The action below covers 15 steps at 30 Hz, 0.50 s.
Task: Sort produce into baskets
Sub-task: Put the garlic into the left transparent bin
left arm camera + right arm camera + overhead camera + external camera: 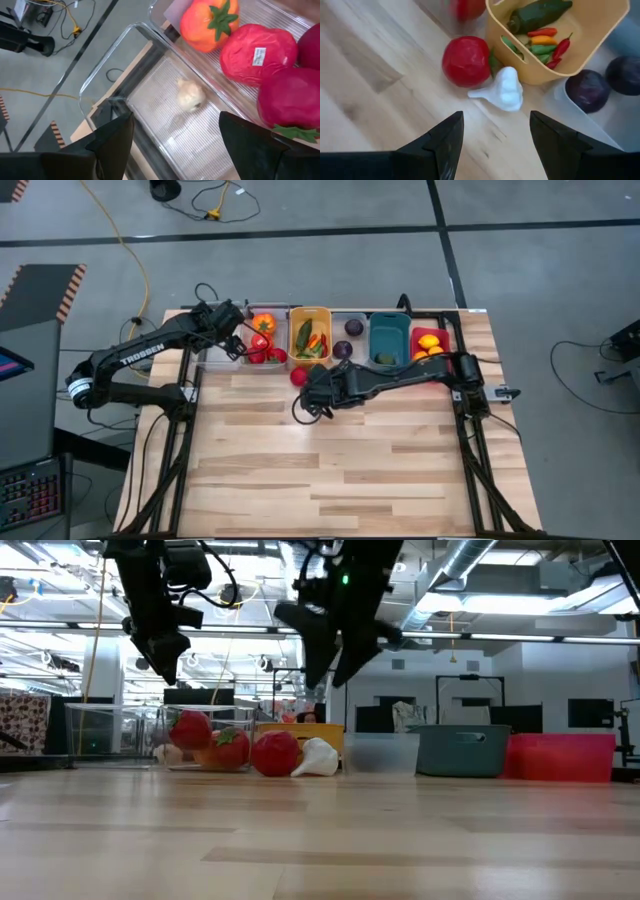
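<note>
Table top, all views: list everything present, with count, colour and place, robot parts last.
Clear bin, far left: one; holds one white garlic.
Clear bin, second: one; holds an orange tomato and red tomatoes.
Orange-yellow bin: one; green pepper, thin red, orange and green chilies.
Clear bin, fourth: one; two dark purple balls.
Teal bin: one; a green piece.
Red bin: one; yellow-orange citrus.
Loose red tomato: one; on table before bins.
Loose white garlic: one; beside it.
Left gripper: open, above far-left bin.
Right gripper: open, above loose garlic.
</note>
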Tool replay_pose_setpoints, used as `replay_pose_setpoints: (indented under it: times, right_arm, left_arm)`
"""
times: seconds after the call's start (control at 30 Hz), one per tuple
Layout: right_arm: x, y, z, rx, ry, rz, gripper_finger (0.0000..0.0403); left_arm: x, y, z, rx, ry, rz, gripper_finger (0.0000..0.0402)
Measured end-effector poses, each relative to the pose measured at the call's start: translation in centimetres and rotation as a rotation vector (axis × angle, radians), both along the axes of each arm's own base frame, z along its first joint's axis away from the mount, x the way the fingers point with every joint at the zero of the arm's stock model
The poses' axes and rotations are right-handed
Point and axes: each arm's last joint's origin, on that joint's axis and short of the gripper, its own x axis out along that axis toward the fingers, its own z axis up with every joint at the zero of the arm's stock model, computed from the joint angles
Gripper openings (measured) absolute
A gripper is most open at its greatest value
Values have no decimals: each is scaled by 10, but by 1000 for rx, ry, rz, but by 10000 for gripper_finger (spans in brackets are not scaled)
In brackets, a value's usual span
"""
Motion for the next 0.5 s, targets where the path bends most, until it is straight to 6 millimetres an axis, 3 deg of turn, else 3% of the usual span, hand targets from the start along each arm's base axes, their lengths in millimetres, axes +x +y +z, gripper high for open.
replay_pose_setpoints:
  times: [0.27, 0.5]
  right_arm:
    - [1, -20, -32, 0, -53, -50, 255]
    - [0, -43, -46, 16, -124, -142, 255]
  left_arm:
    - [0, 0, 0, -2, -1, -1, 279]
    - [0, 0, 0, -2, -1, -1, 279]
